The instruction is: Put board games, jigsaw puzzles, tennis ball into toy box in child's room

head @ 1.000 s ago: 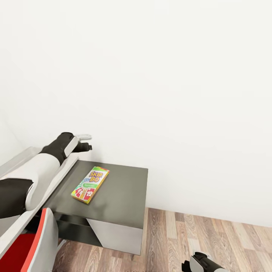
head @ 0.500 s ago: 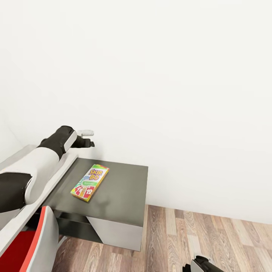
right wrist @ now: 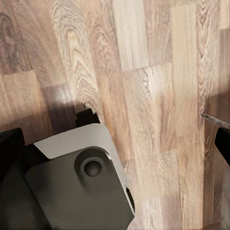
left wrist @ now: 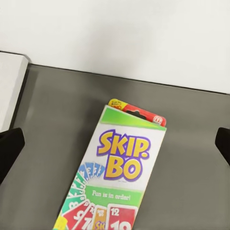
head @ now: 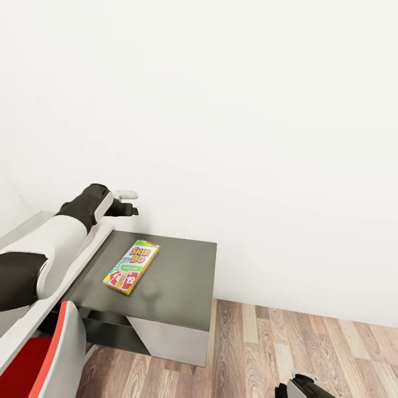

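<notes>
Since a second ago the left arm has lifted a little, so its end effector (head: 128, 202) now hangs higher against the white wall (head: 249, 127), and the right arm has slipped lower toward 6 o'clock in the head view; the board game has kept its place on the desk.

Going by size: the wall fills the upper part of the head view. Wood floor (head: 309, 354) runs across 4 to 6 o'clock. The desk (head: 177, 276) shows its dark grey lower part at 7 o'clock, with the pale top (head: 25, 229) joining it at 9 o'clock. A red and white chair (head: 50, 359) sits at 8 o'clock, close to the desk's near edge.

The left end effector hovers above the far corner of the dark part of the desk, fingers spread wide and nothing between them; in the left wrist view its dark fingertips (left wrist: 9, 148) stand well apart on either side of the game. The board game (head: 131, 267) lies flat on the dark surface, yellow-green with red, reading "SKIP-BO" (left wrist: 122, 155).

The right end effector (head: 301, 385) hangs low over the floor at 5 o'clock; whether its fingers are apart or together cannot be told.
</notes>
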You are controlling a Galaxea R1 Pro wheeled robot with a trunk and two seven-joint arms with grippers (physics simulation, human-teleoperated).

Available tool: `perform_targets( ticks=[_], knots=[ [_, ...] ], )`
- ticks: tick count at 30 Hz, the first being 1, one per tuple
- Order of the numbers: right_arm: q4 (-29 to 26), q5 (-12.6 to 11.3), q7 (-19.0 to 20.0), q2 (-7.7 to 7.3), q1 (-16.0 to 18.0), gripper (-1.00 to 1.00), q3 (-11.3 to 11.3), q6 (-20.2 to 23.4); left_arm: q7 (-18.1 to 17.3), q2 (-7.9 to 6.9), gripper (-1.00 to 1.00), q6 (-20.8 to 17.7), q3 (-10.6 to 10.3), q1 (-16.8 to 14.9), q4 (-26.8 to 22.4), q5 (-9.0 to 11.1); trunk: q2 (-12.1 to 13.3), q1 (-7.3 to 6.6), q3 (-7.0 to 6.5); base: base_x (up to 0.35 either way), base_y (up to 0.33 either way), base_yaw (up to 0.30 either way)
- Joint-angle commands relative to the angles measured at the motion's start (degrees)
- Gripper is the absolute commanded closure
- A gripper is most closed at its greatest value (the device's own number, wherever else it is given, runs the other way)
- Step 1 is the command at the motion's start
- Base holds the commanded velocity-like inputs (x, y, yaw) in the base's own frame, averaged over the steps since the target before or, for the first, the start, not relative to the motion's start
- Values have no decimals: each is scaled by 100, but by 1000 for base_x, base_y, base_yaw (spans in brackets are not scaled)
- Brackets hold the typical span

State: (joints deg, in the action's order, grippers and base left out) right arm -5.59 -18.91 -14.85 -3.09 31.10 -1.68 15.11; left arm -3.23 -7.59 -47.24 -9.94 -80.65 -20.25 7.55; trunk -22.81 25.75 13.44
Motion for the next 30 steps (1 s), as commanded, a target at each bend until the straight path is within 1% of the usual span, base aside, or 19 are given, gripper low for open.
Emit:
perform_targets(
  ticks=[1, 3, 6, 8, 9, 10, 12, 13, 14, 15, 16, 17, 18, 19, 20, 22, 25, 27, 30],
  knots=[
    [-17, -38, 5, -21, -2, -100, -15, -43, 7, -7, -100, -22, -79, -6, -6, 54, -11, 3, 11, 0, 0, 0],
    [-17, -50, 202, -119, -6, -100, -10, -247, 5, -6, -100, -19, -182, -5, -6, 58, -11, 3, 11, 0, 0, 0],
    [-19, -60, 949, -282, -7, -100, -4, -495, -8, -10, -100, -15, -294, -5, -6, 61, -11, 3, 11, 0, 0, 0],
    [-2, -95, 1903, -442, -11, -100, 6, -614, -68, -13, -100, -14, -336, -4, -6, 62, -11, 3, 11, 0, 0, 0],
    [2, -121, 2153, -497, -14, -100, 9, -631, -92, -13, -100, -14, -344, -4, -6, 62, -11, 3, 11, 0, 0, 0],
    [6, -208, 2634, -627, -23, -100, 12, -657, -140, -14, -100, -14, -356, -6, -6, 62, -11, 3, 11, 0, 0, 0],
    [9, -348, 3068, -774, -30, -100, 15, -674, -184, -14, -100, -14, -367, -5, -6, 63, -11, 3, 11, 0, 0, 0],
    [11, -538, 3452, -929, -35, -100, 16, -684, -217, -14, -100, -14, -374, -6, -6, 63, -11, 3, 11, 0, 0, 0],
    [6, -649, 3632, -1005, -36, -100, 17, -688, -228, -16, -100, -14, -376, -6, -6, 63, -11, 3, 11, 0, 0, 0],
    [-11, -890, 3972, -1148, -39, -100, 18, -691, -245, -19, -100, -14, -380, -5, -6, 63, -11, 3, 11, 0, 0, 0],
    [-20, -1014, 4140, -1215, -40, -100, 18, -690, -251, -19, -100, -14, -381, -5, -6, 63, -11, 3, 11, 0, 0, 0],
    [-35, -1251, 4481, -1337, -41, -100, 18, -682, -259, -21, -100, -14, -383, -4, -6, 61, -11, 3, 11, 0, 0, 0],
    [-41, -1359, 4658, -1389, -41, -100, 19, -677, -262, -21, -100, -14, -384, -6, -6, 61, -11, 3, 11, 0, 0, 0],
    [-48, -1547, 5012, -1481, -42, -100, 20, -667, -267, -22, -100, -14, -384, -5, -6, 59, -11, 3, 11, 0, 0, 0],
    [-49, -1627, 5185, -1522, -42, -100, 22, -660, -268, -22, -100, -14, -385, -5, -6, 58, -11, 3, 11, 0, 0, 0],
    [-56, -1861, 5798, -1700, -38, -100, 44, -636, -272, -24, -100, -14, -386, -6, -6, 55, -11, 3, 11, 0, 0, 0],
    [-93, -2038, 6287, -1863, -39, -100, 120, -583, -276, -24, -100, -14, -386, -5, -6, 55, -11, 3, 11, 0, 0, 0],
    [-193, -2126, 6567, -1927, -25, -100, 191, -510, -280, -23, -100, -12, -386, -4, -6, 54, -11, 3, 11, 0, 0, 0],
    [-544, -2189, 6806, -1946, -27, -100, 269, -366, -282, -22, -100, -12, -386, -6, -6, 60, -11, 3, 11, 0, 0, 0]
  ],
)
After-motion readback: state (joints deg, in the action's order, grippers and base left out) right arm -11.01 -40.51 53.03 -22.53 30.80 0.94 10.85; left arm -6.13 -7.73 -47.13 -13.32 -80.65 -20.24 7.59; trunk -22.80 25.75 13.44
